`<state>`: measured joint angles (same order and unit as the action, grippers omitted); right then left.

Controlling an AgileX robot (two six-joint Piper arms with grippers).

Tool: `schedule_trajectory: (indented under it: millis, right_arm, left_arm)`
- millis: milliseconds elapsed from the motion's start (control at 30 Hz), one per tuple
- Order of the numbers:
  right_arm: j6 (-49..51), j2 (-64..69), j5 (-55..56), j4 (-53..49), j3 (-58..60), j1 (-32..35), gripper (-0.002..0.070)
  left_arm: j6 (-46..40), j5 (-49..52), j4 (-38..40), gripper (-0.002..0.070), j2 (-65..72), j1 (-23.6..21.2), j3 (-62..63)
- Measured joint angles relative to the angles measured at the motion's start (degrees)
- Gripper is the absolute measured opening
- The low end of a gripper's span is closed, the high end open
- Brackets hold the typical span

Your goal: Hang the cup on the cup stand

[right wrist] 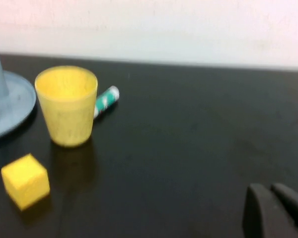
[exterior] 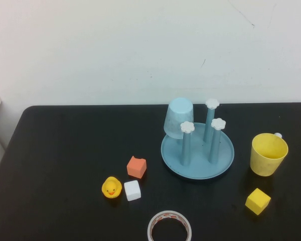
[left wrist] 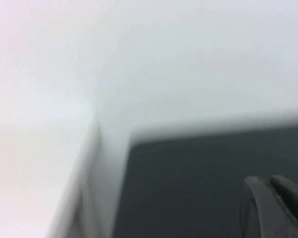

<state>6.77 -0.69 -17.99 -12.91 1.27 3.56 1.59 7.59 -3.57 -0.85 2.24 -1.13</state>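
The yellow cup (exterior: pixel 269 154) stands upright on the black tabletop (exterior: pixel 65 150), mouth up, on the robot's right side, just beside the cup stand (exterior: pixel 197 150) but not touching it. Its long axis points straight up, so it has to be turned over before it can sit on a post. The stand has three free-looking posts with white flower caps, and a pale blue cup (exterior: pixel 179 118) sits upside down at its back left. No arm shows in the high view — both are parked off the picture. The right gripper (right wrist: pixel 275 210) is well above the tabletop, its jaws closed together and holding nothing. From the right wrist view the cup (right wrist: pixel 67 105) is well ahead of the jaws and off to one side, with a yellow block (right wrist: pixel 25 180) near it and a small green and white tube (right wrist: pixel 107 100) lying just behind it. The left gripper (left wrist: pixel 278 206) faces the tabletop's far left corner, well short of the wall — jaws also closed and empty. So the right arm is the nearer one, I think. It would need to open its jaws first and reach for the cup's side.
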Motion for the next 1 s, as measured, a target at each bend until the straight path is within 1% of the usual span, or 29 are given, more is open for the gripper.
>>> schedule_trajectory:
  millis: [100,267,300,333,467,567,700,867,1000]
  right_arm:
    - [0.0,0.0,5.1,-0.9,0.3,0.0,-0.0001]
    - [-1.6,0.0,22.3,-2.2,0.3,0.0,-0.0001]
    - [-2.1,0.0,24.5,-2.2,0.3,0.0,-0.0001]
    - [-3.1,0.0,29.2,-2.4,0.3,0.0,-0.0001]
    - [-4.1,0.0,38.6,-3.9,0.3,0.0,-0.0001]
    - [-4.1,0.0,42.4,-4.7,0.3,0.0,-0.0001]
    - [-4.1,0.0,44.7,-4.7,0.3,0.0,-0.0001]
    - [-4.1,0.0,46.6,-4.1,0.3,0.0,-0.0001]
    - [-4.1,0.0,48.6,-0.7,0.3,0.0,-0.0001]
  left_arm:
    - [0.0,-12.0,0.0,-0.0002,0.0,0.0,0.0]
    - [0.0,-30.2,-0.4,-0.0002,0.0,0.0,0.0]
    - [0.0,-32.6,-0.5,-0.0002,0.0,0.0,0.0]
    - [0.0,-35.5,-0.5,-0.0002,0.0,0.0,0.0]
    - [0.0,-44.5,-0.7,-0.0002,0.0,0.0,0.0]
    - [0.0,-48.3,-0.9,-0.0002,0.0,0.0,0.0]
    - [0.0,-50.2,-2.0,-0.0001,0.0,0.0,0.0]
    - [-0.1,-50.6,-2.2,-0.0001,0.0,0.0,0.0]
    - [1.0,-48.9,-1.8,-0.0001,0.0,0.0,0.0]
